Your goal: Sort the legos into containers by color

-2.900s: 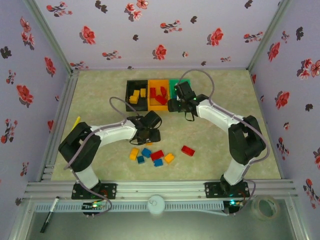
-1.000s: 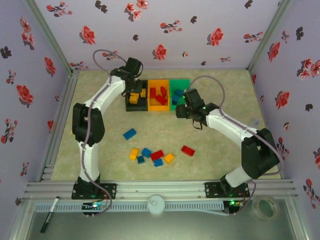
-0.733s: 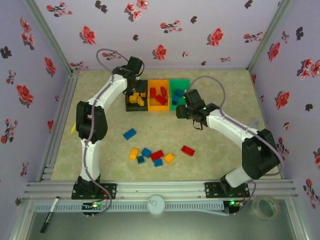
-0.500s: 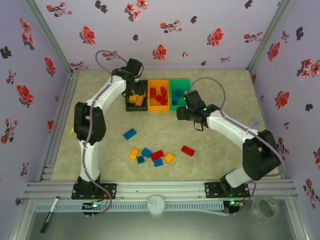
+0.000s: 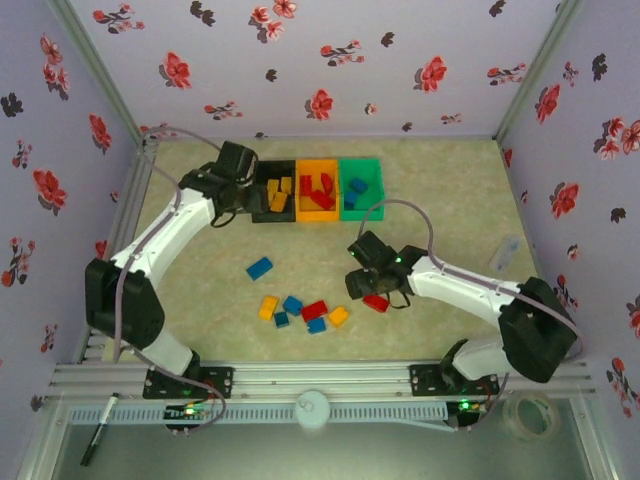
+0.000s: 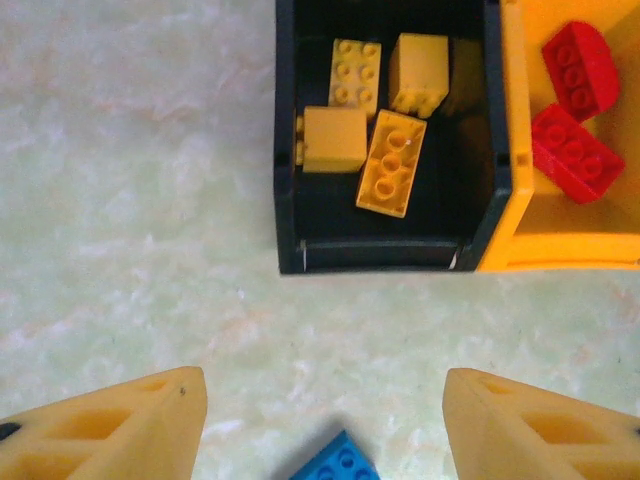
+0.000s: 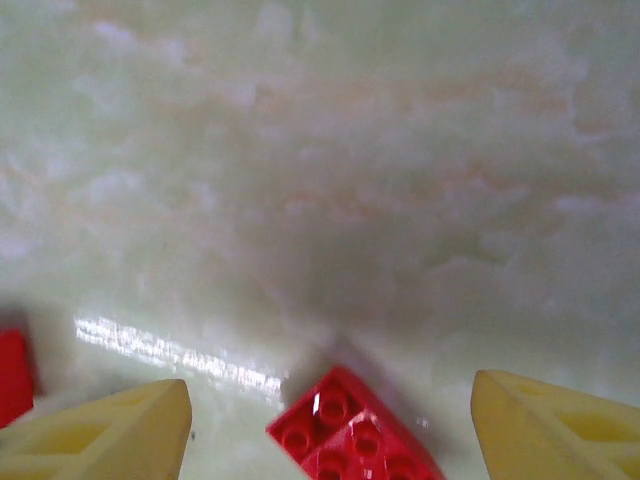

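Left gripper (image 6: 322,390) hangs open and empty near the black bin (image 6: 288,215). Right gripper (image 7: 330,392) stands wide open over a loose red brick (image 7: 352,438)

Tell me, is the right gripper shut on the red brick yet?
Open. The right gripper has its fingers wide apart, with the red brick lying on the table between them, touching neither.

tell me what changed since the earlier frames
The left arm carried a yellow brick to the black bin, opened its jaws and drew back left. The right arm swung from the green bin down to the red brick on the table, jaws open either side of it. The bins and loose pile stayed put.
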Controlling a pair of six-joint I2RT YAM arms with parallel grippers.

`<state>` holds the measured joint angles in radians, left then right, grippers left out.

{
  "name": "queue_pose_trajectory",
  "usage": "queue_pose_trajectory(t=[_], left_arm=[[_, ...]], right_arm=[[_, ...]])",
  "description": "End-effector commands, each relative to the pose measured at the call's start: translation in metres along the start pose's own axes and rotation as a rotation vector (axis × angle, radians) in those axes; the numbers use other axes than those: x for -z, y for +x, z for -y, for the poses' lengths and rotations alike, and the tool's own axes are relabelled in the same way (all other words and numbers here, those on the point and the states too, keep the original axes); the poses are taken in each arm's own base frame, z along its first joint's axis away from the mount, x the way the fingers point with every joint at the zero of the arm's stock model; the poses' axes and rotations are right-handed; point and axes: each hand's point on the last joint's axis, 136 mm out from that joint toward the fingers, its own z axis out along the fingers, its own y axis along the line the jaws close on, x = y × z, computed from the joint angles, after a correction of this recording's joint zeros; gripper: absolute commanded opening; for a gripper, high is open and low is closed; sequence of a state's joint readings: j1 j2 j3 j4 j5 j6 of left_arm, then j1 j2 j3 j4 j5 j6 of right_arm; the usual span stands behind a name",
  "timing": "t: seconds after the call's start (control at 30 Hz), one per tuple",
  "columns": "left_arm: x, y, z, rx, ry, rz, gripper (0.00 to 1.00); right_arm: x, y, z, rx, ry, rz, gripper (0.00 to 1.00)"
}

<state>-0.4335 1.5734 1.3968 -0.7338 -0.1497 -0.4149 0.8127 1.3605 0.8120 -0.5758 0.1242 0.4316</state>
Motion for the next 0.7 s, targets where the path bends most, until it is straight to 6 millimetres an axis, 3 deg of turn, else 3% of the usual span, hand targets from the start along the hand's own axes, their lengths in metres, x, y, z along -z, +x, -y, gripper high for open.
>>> queue_pose_trajectory(t=[0.0, 0.3, 0.67], left_arm=[[0.005, 0.002, 0.005, 0.053, 0.038, 0.022, 0.64], [0.017, -0.001, 0.004, 0.056, 0.042, 0.038, 0.63], [0.018, 0.0, 0.004, 0.055, 0.041, 0.032, 0.62]], right_arm=[[0.003, 0.021, 0.006, -0.011, 0.029, -0.042, 0.76], [-0.006, 0.045, 0.012, 0.002, 0.084, -0.087, 0.78], [-0.02, 0.049, 0.016, -0.012, 0.12, -0.1, 0.73]])
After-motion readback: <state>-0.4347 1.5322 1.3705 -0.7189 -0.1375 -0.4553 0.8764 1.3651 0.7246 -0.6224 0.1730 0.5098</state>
